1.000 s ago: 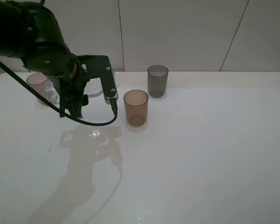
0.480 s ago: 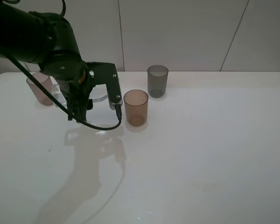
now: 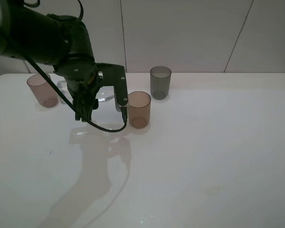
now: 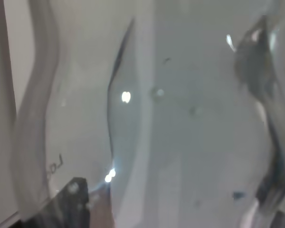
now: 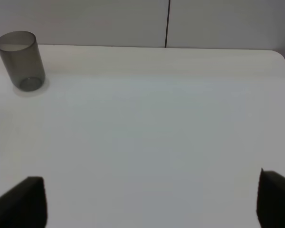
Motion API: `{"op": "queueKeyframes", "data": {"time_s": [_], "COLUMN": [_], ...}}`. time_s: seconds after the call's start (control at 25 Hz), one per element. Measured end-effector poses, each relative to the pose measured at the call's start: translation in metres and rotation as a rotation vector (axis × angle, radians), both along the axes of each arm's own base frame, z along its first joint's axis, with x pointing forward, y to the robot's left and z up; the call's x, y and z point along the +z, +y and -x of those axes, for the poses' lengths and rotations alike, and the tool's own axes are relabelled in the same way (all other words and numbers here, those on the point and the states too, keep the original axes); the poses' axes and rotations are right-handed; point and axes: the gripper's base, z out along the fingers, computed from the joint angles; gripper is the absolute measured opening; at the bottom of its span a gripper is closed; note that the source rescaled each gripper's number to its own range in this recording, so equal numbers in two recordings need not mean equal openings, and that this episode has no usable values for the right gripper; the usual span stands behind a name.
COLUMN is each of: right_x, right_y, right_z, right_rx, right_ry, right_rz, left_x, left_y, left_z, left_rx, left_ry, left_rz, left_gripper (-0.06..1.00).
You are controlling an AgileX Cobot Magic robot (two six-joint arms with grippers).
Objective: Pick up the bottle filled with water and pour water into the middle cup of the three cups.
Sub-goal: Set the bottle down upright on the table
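Three tumblers stand on the white table: a pinkish-brown cup (image 3: 42, 90) at the left, the amber middle cup (image 3: 138, 109) and a dark grey cup (image 3: 160, 82) behind it. My left gripper (image 3: 99, 96) is shut on the clear bottle (image 3: 104, 97), held off the table and tipped over, just left of the amber cup. In the left wrist view the bottle (image 4: 171, 118) fills the frame. My right gripper (image 5: 149, 204) is open and empty over bare table, and it is out of the exterior view. The grey cup (image 5: 20, 59) also shows in the right wrist view.
The white table (image 3: 218, 152) runs wide to the right and front. A white panelled wall (image 3: 190, 33) stands behind it. The left arm's black cable (image 3: 102, 127) hangs low beside the amber cup.
My left arm has carried the bottle to the right, from beside the pinkish-brown cup to just left of the amber cup. The cups have not moved.
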Motion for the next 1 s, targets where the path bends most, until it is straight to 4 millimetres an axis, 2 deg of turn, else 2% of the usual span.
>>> {"op": "queueKeyframes", "data": {"time_s": [1.0], "right_x": [0.0000], "right_y": [0.0000], "right_z": [0.0000], "right_rx": [0.000], "right_ry": [0.000], "right_rz": [0.000], "left_x": [0.0048], "left_y": [-0.0067], "left_z": [-0.0051], "left_rx": [-0.146], "left_ry": [-0.097], "left_rz": [-0.084], "left_gripper": [0.02]}}
